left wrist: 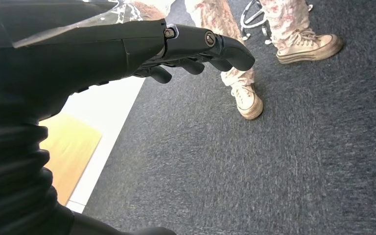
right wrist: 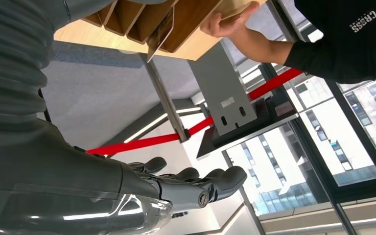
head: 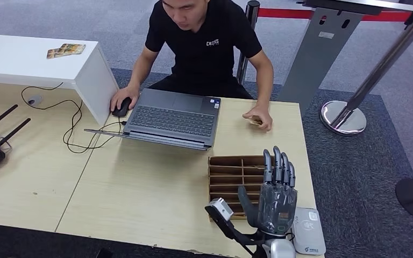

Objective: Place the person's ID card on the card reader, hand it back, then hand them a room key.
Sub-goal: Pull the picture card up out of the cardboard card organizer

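The right hand (head: 276, 196) is hovering empty, fingers straight and together, near the desk's (head: 156, 193) front right corner by the card reader (head: 309, 231). The person's hand (head: 260, 116) is covering a card (head: 255, 120) at the far edge, so nothing seems done yet. The left hand (left wrist: 196, 46) is hanging empty over carpet, fingers loosely curled.

Both hands empty
Right hand (head: 276, 196) raised, fingers straight and apart; left hand (left wrist: 186, 46) hangs, fingers loosely extended.

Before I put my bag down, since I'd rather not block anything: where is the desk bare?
Bare wood lies between the laptop and the near edge, left of the wooden card rack. It is crowded at the right: rack, raised right robot hand, card reader.
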Robot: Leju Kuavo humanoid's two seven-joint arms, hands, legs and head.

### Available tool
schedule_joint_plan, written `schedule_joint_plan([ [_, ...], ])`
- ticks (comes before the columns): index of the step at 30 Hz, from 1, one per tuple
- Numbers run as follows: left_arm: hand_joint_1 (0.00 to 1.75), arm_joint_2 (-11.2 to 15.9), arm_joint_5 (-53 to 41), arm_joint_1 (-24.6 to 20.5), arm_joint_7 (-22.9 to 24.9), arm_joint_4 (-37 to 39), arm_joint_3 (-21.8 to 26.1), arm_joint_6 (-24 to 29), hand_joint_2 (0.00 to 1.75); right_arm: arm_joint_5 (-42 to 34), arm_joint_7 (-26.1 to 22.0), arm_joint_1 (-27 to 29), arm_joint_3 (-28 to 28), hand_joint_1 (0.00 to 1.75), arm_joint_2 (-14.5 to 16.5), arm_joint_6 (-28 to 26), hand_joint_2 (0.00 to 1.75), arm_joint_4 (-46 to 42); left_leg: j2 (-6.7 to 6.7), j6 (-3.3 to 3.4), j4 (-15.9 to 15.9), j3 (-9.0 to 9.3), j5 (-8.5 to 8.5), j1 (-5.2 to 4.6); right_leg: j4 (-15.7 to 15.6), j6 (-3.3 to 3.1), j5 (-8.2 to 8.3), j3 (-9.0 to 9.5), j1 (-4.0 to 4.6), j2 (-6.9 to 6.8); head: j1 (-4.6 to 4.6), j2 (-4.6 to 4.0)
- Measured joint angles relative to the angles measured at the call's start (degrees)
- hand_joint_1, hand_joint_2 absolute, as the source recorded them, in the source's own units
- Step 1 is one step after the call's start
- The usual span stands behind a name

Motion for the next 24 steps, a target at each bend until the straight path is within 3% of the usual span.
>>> schedule_joint_plan([
  [13, 0.00, 0.0, -0.2, 0.0, -0.3, -0.3, -0.7, 0.0, 1.75, -0.1, 4.6, -2.0, 3.7, 0.00, -3.8, 0.0, 1.75, 0.6, 0.00, 0.00, 0.0, 0.00, 0.00, 0.00, 0.0, 0.00, 0.00, 0.00, 0.00, 0.00, 0.00, 0.00],
  [24, 0.00, 0.0, -4.4, -0.3, -3.5, -0.2, -0.3, 0.0, 1.75, -3.1, 2.1, -3.3, 4.4, 0.00, -4.5, 0.0, 1.75, 4.8, 0.00, 0.00, 0.0, 0.00, 0.00, 0.00, 0.0, 0.00, 0.00, -0.01, 0.00, 0.00, 0.00, 0.00],
])
